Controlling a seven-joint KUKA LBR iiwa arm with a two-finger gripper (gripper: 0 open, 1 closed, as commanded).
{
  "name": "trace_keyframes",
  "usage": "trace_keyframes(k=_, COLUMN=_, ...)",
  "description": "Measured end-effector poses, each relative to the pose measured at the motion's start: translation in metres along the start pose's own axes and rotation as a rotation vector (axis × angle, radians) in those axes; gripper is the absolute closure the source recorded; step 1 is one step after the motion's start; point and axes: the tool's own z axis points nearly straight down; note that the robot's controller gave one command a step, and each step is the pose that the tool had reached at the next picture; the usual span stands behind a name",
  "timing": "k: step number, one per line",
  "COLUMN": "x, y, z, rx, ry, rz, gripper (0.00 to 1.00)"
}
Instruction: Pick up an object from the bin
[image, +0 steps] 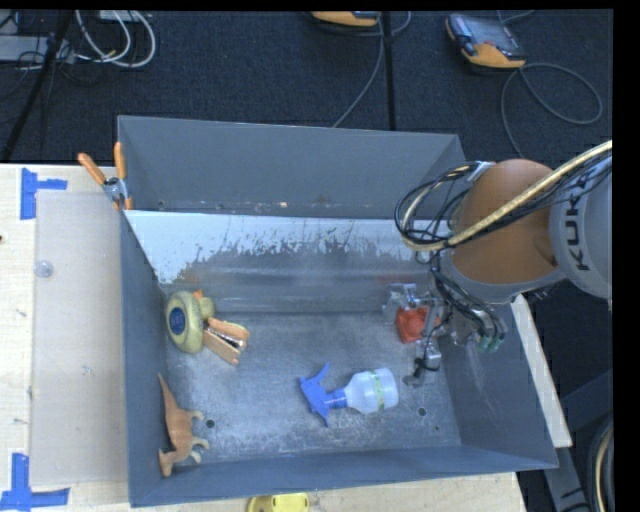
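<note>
At the frame's right, your gripper (423, 338) sat by a small red object (409, 324), grip untellable; securing then lifting looked due

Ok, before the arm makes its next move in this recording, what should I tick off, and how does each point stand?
1. The gripper is at a candidate: ok. It is right beside the small red object, at the right side of the grey metal bin.
2. Red object secured in the gripper: cannot tell.
3. Nearest neighbour apart: ok. The clear plastic spray bottle with a blue trigger lies apart from the red object.
4. Clearance to the bin's right wall: cannot tell, the arm covers it.
5. Other things out of the way: ok. The yellow round disc with a blue centre and the orange toy dinosaur lie far left.
</note>
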Motion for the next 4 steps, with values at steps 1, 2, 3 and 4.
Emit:
trace_keyframes(k=1, x=0.015, y=0.019, z=0.024, rx=0.0, ry=-0.004, rz=-0.008, gripper=0.0)
trace_keyframes(k=2, x=0.005, y=0.019, z=0.088, rx=-0.001, ry=0.001, rz=-0.196, gripper=1.0)
trace_keyframes(k=3, x=0.005, y=0.019, z=0.088, rx=-0.001, ry=0.001, rz=-0.197, gripper=1.0)
trace_keyframes(k=4, x=0.0, y=0.0, z=-0.016, rx=-0.001, ry=0.001, rz=-0.164, gripper=1.0)
